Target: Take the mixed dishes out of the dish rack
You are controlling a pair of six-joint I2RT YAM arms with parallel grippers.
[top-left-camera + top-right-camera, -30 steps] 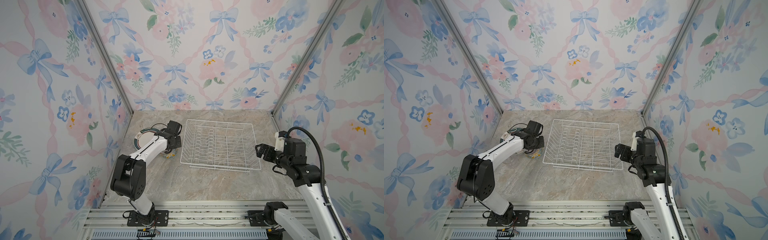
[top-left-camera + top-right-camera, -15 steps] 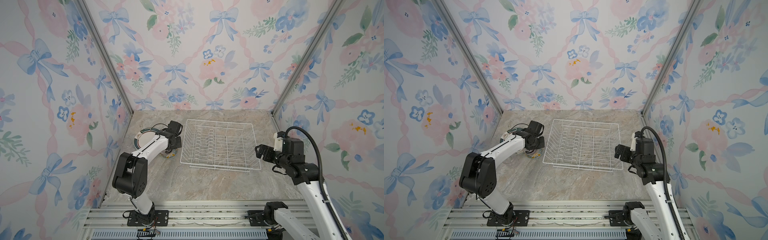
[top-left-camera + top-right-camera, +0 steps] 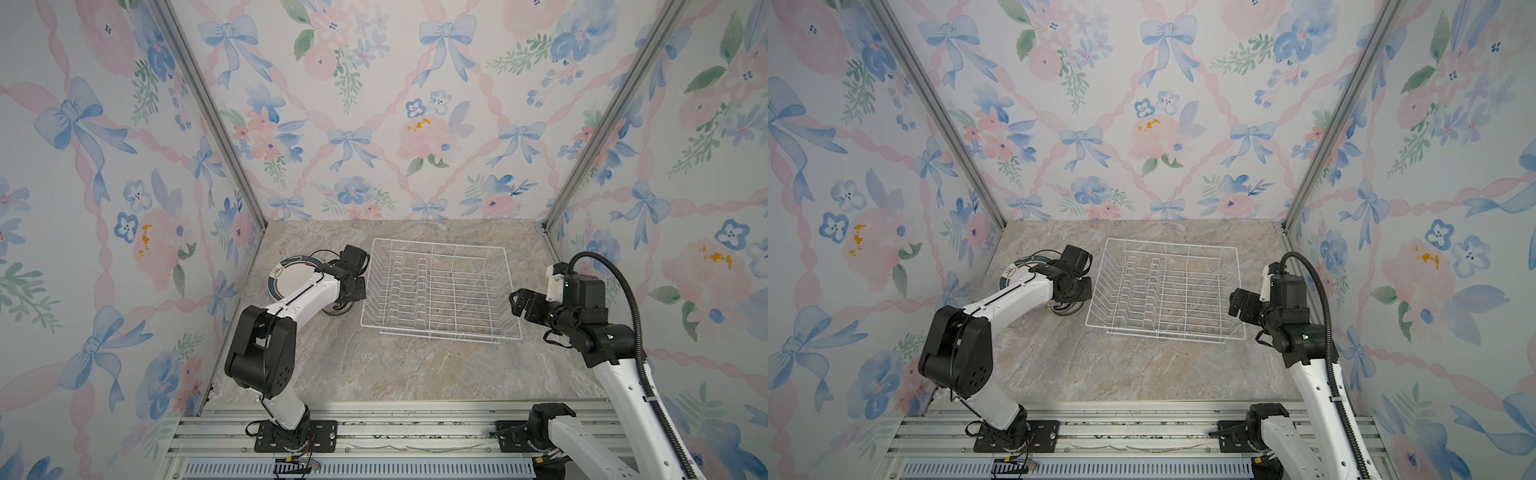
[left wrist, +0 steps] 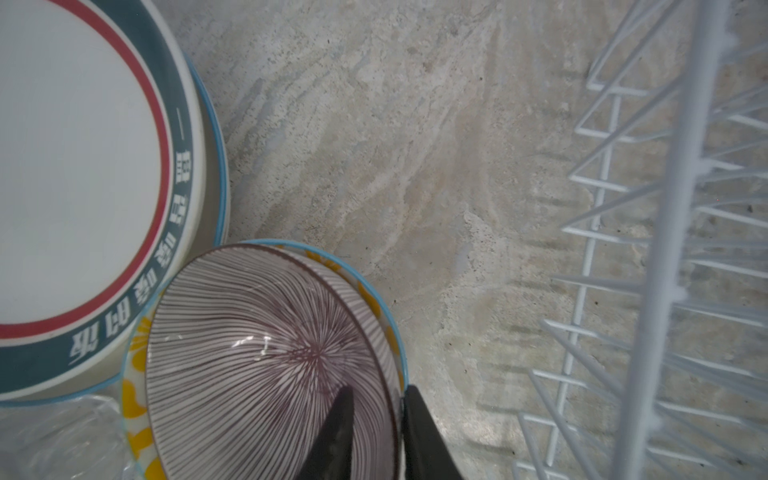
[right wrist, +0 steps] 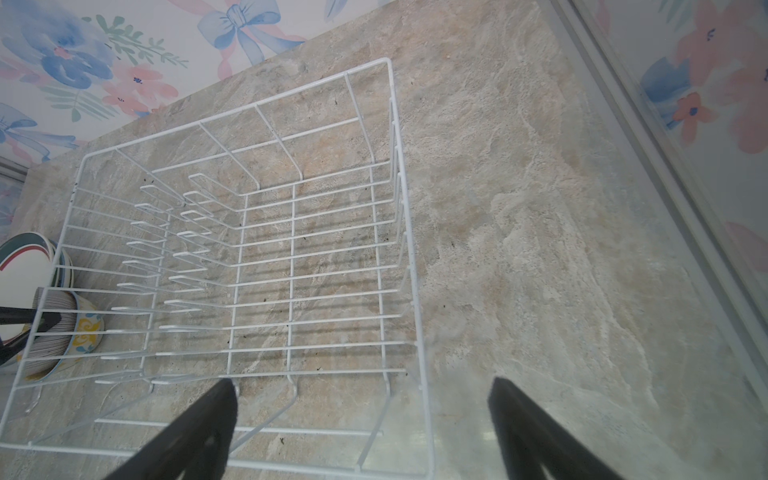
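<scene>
Robotics laboratory test cell dressed as a domestic interior: floral wallpaper panels [image 3: 374, 124] fixed between bare aluminium corner posts [image 3: 208, 112], a marble-patterned tabletop [image 3: 395, 365], and two robot arms (left arm [image 3: 303, 297], right arm [image 3: 623, 386]) bolted to a slotted metal rail [image 3: 395, 430]; a white wire dish rack [image 3: 436, 286] supplies the household note

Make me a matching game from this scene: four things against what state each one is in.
Things: 1 purple-striped bowl, 2 dish rack, 3 teal-rimmed plate, 4 right pincer.
States: A wide open, B nested in the yellow-blue bowl, C holding no dishes, D lying flat on another plate.
Pairs: 1-B, 2-C, 3-D, 4-A.
</scene>
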